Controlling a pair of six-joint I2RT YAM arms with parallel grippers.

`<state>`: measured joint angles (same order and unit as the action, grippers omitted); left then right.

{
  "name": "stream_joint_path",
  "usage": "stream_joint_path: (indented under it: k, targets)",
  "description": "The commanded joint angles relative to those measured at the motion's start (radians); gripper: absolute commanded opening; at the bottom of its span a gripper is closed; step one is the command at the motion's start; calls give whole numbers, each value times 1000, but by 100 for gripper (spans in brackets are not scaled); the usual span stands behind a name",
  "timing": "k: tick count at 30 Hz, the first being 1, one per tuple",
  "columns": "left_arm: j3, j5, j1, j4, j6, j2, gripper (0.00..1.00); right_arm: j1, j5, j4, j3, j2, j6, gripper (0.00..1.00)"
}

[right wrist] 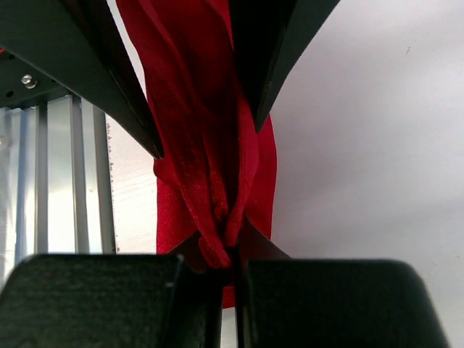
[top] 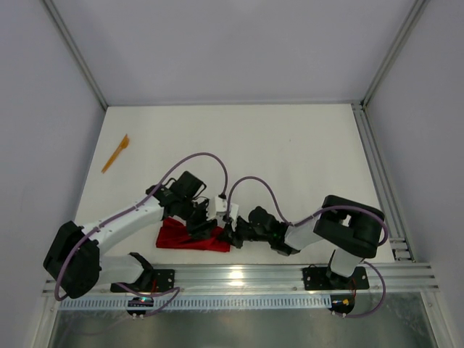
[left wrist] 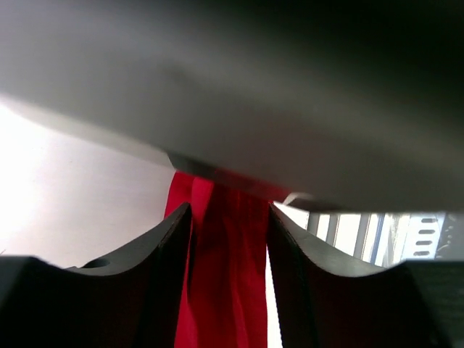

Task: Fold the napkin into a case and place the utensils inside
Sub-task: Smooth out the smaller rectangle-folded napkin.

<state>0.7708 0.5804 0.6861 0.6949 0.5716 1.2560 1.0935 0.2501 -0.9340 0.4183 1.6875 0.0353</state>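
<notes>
We judged the napkin [top: 177, 235] light, limp and quick to bunch, so best pinched at an edge or corner. It lay just beyond the rail [top: 254, 276], gathered into a strip whose long axis ran roughly along that rail. The right gripper [top: 230, 236] was clamped on its right end. The left gripper [top: 204, 230] stood parted astride the cloth, gripping nothing. One orange utensil [top: 116, 154] lay well beyond the rail, to the left.

The napkin [top: 176, 236] lay on the table [top: 290, 159] close to its near edge. The left hand [top: 202, 230] was over its right part and the right hand [top: 231, 234] at its right end. One utensil [top: 116, 153] lay well apart, far left.
</notes>
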Motion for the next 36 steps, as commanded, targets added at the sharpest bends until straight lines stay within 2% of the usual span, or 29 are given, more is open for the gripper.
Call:
stream_joint_path:
  k: [1, 8, 13, 16, 18, 20, 24, 28, 36]
  targets:
    - [15, 69, 26, 8, 39, 0, 48, -40, -6, -43, 34, 1, 168, 3]
    - [-34, -20, 27, -52, 65, -36, 52, -58, -37, -8, 66, 28, 241, 3]
    - [-31, 19, 27, 43, 108, -67, 52, -64, -63, -31, 25, 23, 232, 3]
    - [-18, 47, 27, 123, 148, -81, 50, -63, -52, -38, 27, 31, 224, 3]
    - [-7, 47, 27, 146, 155, -84, 42, -63, -57, -40, 33, 43, 215, 3]
    - [1, 53, 27, 175, 157, -93, 39, -63, -58, -34, 40, 49, 210, 3]
    - [24, 78, 15, 236, 162, -122, 43, -52, -81, -19, 31, 46, 157, 3]
    - [64, 75, -23, 268, 100, -135, 48, -27, -107, 26, 31, 37, 42, 3]
    - [142, -199, -77, 492, 122, -231, 52, -24, -91, 107, 115, 70, 135, 3]
